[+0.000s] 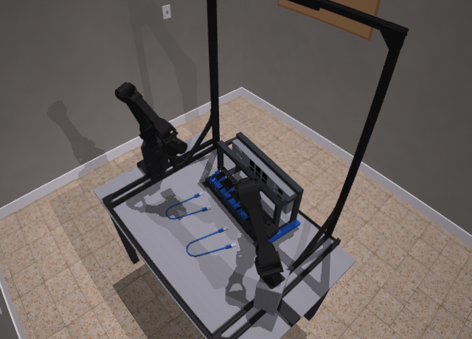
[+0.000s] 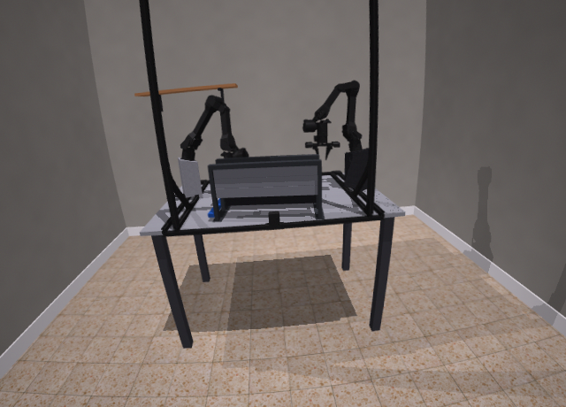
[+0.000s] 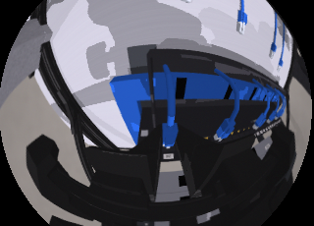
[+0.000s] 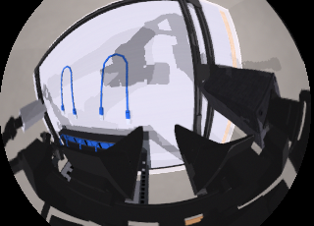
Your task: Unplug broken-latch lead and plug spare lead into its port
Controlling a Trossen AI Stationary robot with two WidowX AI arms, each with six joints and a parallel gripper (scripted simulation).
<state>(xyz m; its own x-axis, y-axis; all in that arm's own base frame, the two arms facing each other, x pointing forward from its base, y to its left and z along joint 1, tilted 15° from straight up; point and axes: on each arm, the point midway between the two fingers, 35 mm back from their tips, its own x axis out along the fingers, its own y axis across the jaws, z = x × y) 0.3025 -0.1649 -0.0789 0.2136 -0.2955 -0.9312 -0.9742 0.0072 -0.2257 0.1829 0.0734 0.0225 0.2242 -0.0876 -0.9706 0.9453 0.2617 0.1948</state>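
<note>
The patch panel rack stands at the table's far side with a row of blue leads plugged in. My left arm reaches over the panel's near end. In the left wrist view my left gripper is shut on the plug of the end lead, at its port. Two blue spare leads lie on the table in front of the panel. My right gripper is open and empty, high above the table's other end.
A blue bar lies at the rack's near end. Black frame posts rise from the table's rails. A white plate stands by the rack at the left arm's end.
</note>
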